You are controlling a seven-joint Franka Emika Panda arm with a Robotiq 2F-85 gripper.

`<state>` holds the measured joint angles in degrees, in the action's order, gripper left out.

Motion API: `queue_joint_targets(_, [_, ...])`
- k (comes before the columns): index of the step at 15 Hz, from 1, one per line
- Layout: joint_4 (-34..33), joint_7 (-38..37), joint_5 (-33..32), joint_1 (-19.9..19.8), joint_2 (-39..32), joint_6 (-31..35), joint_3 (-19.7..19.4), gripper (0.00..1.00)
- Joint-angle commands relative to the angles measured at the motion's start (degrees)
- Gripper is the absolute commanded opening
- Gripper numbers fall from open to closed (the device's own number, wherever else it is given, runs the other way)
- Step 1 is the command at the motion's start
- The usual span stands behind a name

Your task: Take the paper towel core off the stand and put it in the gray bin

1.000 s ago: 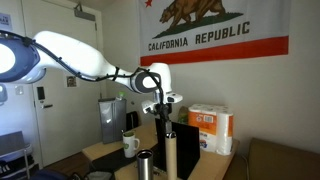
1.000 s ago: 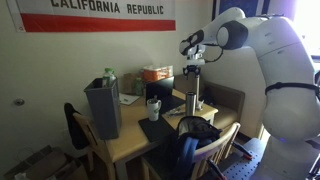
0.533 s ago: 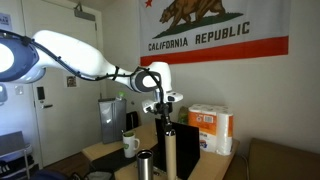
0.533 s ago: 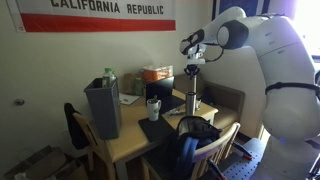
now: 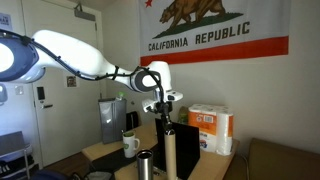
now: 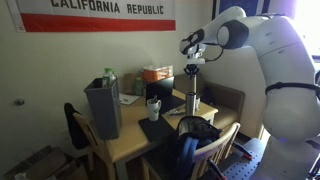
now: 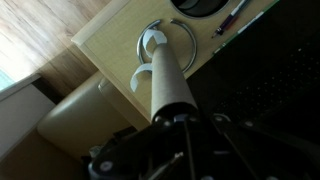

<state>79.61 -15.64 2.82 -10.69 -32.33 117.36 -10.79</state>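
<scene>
Room: a white wall hung with a California Republic flag; below it stands a light wood table.
Paper towel core: the bare tan tube stands upright on the stand, near the table edge; it also shows in an exterior view and in the wrist view.
Stand: in the wrist view its round base ring lies on the table around the foot of the tube.
Gripper: it hangs straight down at 12 o'clock over the tube, right at its top end. Whether the claw grips the tube or stands released, I cannot tell.
Gray bin: tall and boxy, on the table at about 10 o'clock from the tube, well apart from it.
Around: a white mug and a steel tumbler stand at 9 o'clock of the tube, a black screen just behind it, and a pack of white rolls at 2 o'clock.
In the way: the mug stands between tube and bin.
Hard to make out: in the wrist view the gripper is a dark blur that hides the tube's top.
</scene>
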Motion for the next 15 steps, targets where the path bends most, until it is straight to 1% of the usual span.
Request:
queue_joint_targets(1, [1.7,0.8,-0.5,0.3,2.7,-1.3,0.4,0.05])
queue_joint_targets(4, [0.9,0.7,-0.9,0.8,3.9,-2.6,0.5,0.05])
queue_joint_targets(7, [-1.1,1.2,-1.4,1.1,5.5,-6.1,0.4,0.05])
queue_joint_targets(11, [-4.0,1.3,-3.6,1.7,8.2,-11.6,0.2,0.04])
queue_joint_targets(15, [-9.2,2.2,-5.7,2.0,9.9,-18.2,0.5,0.05])
